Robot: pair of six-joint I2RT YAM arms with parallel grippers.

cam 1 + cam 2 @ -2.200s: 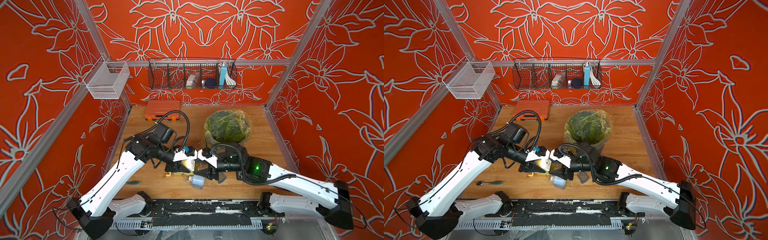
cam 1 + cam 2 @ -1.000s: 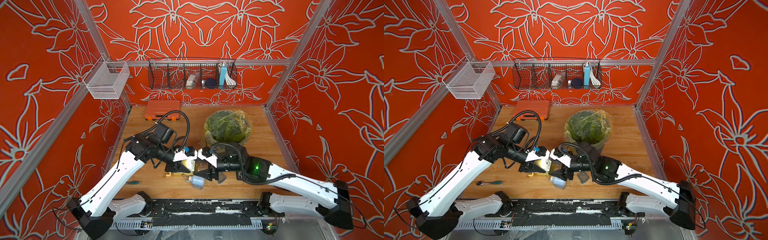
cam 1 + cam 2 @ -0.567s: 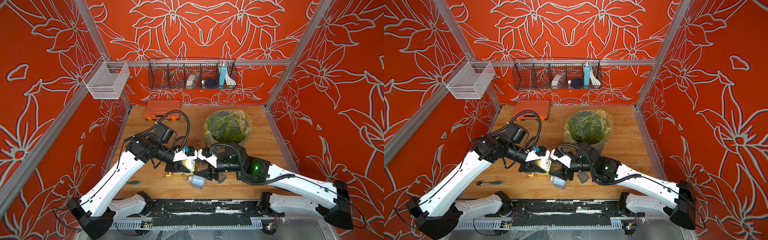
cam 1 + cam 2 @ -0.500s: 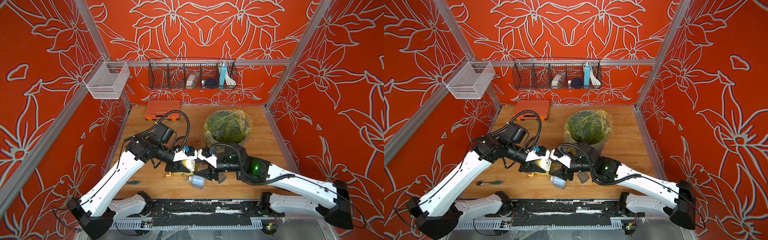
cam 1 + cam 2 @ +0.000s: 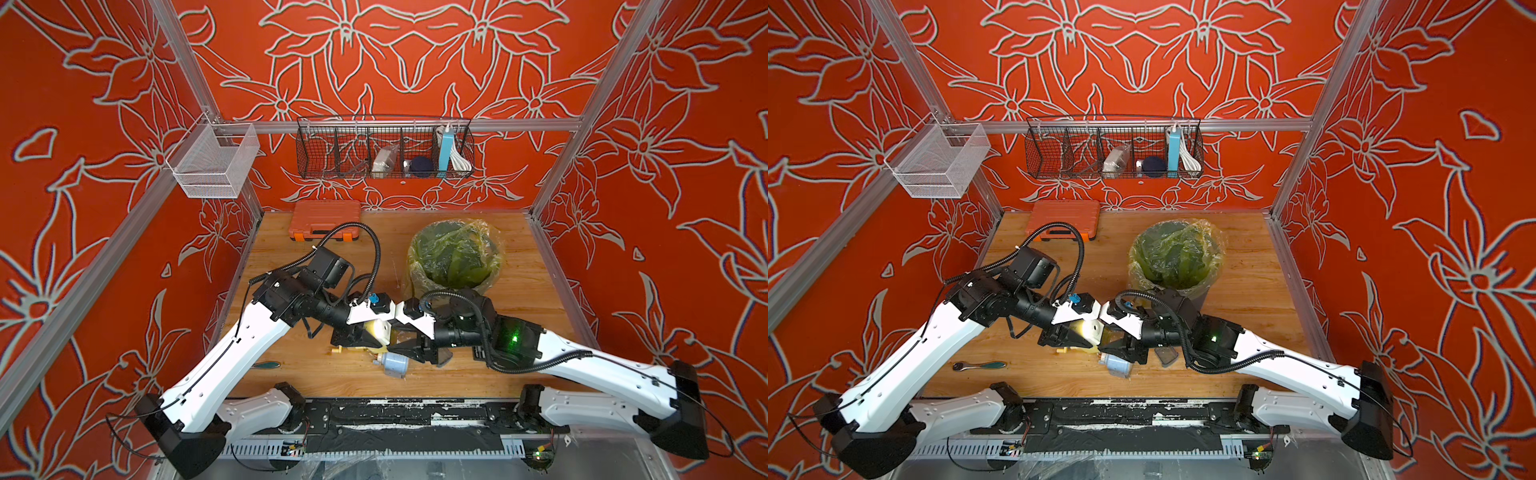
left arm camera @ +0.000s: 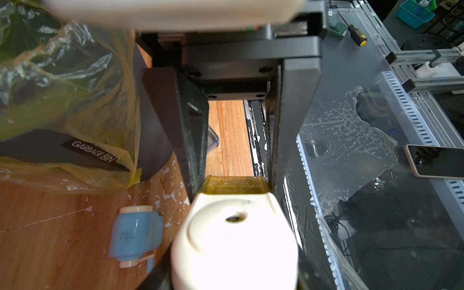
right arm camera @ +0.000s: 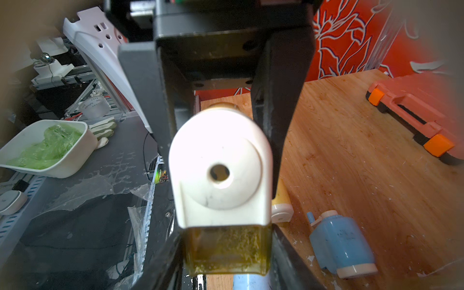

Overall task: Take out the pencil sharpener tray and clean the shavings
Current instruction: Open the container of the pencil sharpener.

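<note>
The left gripper [image 7: 222,150] is clamped around the cream pencil sharpener [image 6: 233,246] to brace its body, while the right gripper [image 6: 234,187], facing it head-on, presses its fingers [image 6: 190,138] against both sides of the yellow tray [image 7: 228,248], still seated between them, presumably to pull it free.

The right gripper [image 6: 234,182] is the one thing that differs; its jaws stand narrower than a second ago, when they gaped wider around the end of the cream sharpener [image 7: 221,163]; now its fingers [image 6: 194,140] lie against the amber tray [image 7: 227,248], one on each side, and neither wrist view shows a gap between finger and tray wall; the tray sits in the sharpener's body as before the squeeze, not drawn out; in both top views the narrowing is too slight to make out, and so is any shift of the arm itself.
</note>
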